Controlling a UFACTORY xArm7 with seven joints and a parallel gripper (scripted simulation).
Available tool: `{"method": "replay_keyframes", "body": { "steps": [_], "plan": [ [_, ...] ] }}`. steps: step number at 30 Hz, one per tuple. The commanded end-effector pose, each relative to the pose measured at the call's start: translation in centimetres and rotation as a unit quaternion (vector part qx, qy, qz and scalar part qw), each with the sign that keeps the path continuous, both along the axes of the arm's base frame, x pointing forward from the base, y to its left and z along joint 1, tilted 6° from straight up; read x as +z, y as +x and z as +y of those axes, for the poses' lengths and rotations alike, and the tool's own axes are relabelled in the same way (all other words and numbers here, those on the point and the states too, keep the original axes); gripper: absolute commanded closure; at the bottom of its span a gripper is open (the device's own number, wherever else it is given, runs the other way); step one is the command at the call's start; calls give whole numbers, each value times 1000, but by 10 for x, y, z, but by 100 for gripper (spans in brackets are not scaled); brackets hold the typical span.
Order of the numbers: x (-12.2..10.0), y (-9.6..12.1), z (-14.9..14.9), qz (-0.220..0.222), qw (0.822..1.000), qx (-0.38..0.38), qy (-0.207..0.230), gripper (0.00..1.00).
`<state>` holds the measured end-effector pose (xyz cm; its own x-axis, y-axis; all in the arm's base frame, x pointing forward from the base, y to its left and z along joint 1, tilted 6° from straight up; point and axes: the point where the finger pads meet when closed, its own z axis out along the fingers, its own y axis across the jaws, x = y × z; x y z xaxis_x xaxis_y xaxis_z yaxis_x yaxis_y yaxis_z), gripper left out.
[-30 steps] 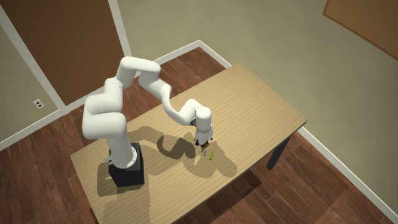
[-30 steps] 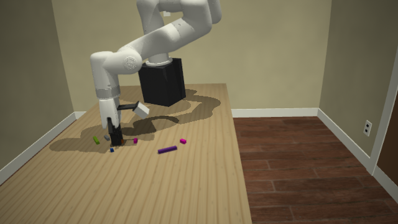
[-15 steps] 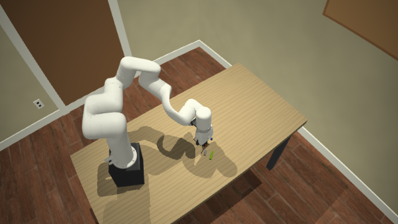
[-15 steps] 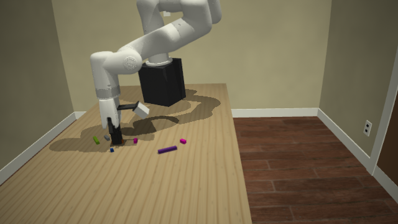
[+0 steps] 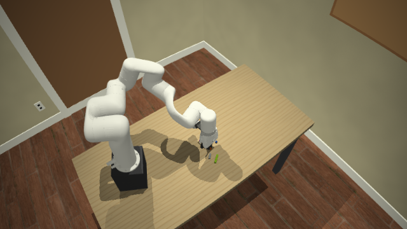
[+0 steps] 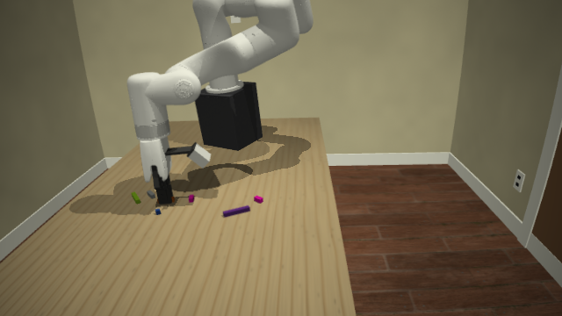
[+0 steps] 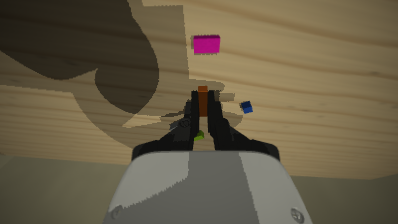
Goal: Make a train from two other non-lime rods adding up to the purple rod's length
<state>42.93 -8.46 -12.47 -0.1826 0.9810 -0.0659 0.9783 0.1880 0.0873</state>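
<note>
1. Low over the counter (image 5: 270, 117) (image 6: 184, 259) (image 7: 310, 145), the jaws (image 5: 206, 147) (image 6: 165, 199) are clenched on the orange rod (image 5: 210, 148) (image 6: 172, 199) (image 7: 203, 102).
2. On the counter, the purple rod (image 6: 236, 211) lies near one magenta rod (image 6: 258, 199).
3. Beside the jaws sits the blue rod (image 5: 216, 142) (image 6: 158, 211) (image 7: 246, 107).

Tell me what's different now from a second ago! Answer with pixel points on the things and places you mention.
The fingers (image 5: 201, 145) (image 6: 164, 193) seem to have closed in on the orange rod (image 5: 210, 148) (image 6: 173, 199) (image 7: 203, 102). The purple rod (image 6: 236, 211), lime rod (image 5: 216, 158) (image 6: 136, 197) (image 7: 199, 135), grey rod (image 5: 210, 156) (image 6: 151, 194), blue rod (image 5: 216, 142) (image 6: 158, 211) (image 7: 247, 107), nearer magenta rod (image 6: 191, 198) (image 7: 207, 44) and farther magenta rod (image 6: 258, 199) stayed put.
</note>
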Motion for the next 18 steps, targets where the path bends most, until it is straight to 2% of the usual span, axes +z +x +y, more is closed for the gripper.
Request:
{"method": "replay_keyframes", "body": {
  "steps": [1, 13, 18],
  "plan": [
    [2, 1, 0, -2, 1000, 0, 0, 96],
    [2, 1, 0, -2, 1000, 0, 0, 96],
    [19, -1, 1, -2, 1000, 0, 0, 96]
  ]
}}
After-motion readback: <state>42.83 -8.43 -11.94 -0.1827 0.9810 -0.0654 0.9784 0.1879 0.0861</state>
